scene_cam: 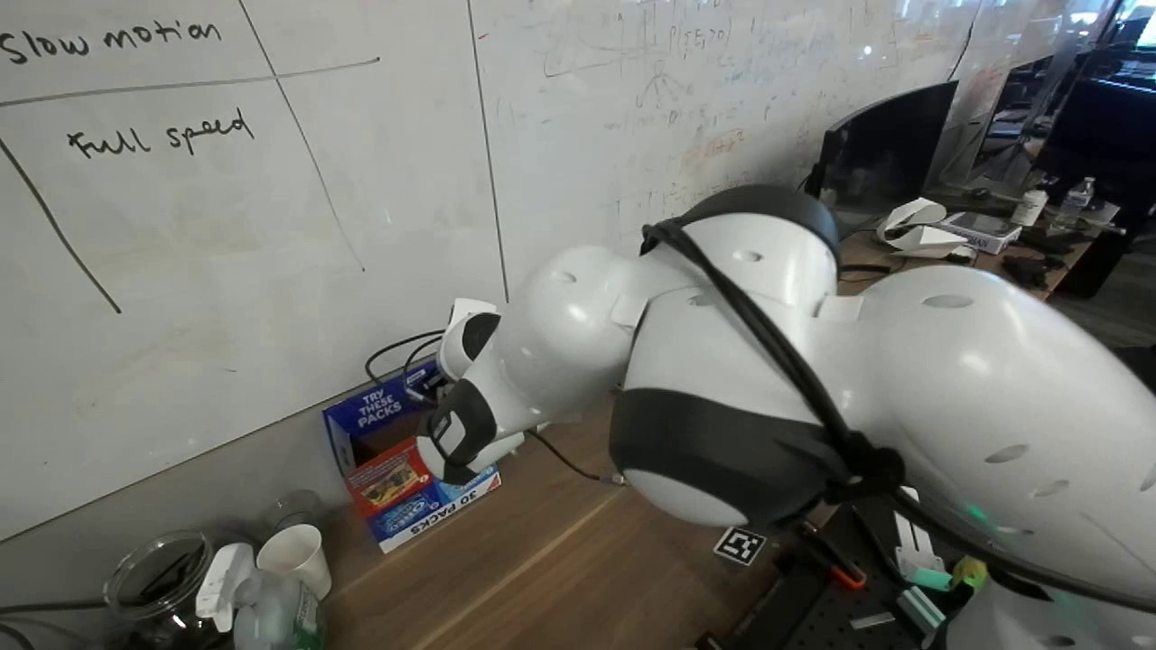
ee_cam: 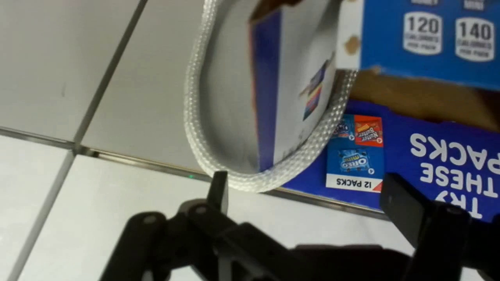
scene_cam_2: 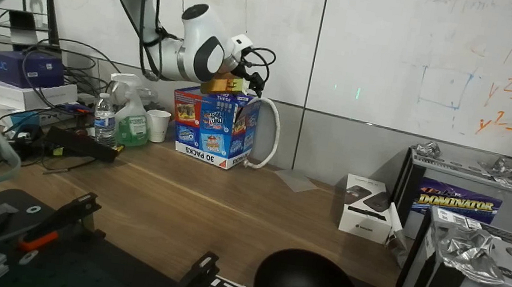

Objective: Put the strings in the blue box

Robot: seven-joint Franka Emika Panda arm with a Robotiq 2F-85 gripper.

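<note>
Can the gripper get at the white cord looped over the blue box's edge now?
Probably yes: the gripper stands open near the white cord, with nothing visible between them, though the box flap could hinder closing.

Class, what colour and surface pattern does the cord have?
The cord is white with a braided texture, clearest in the wrist view.
</note>
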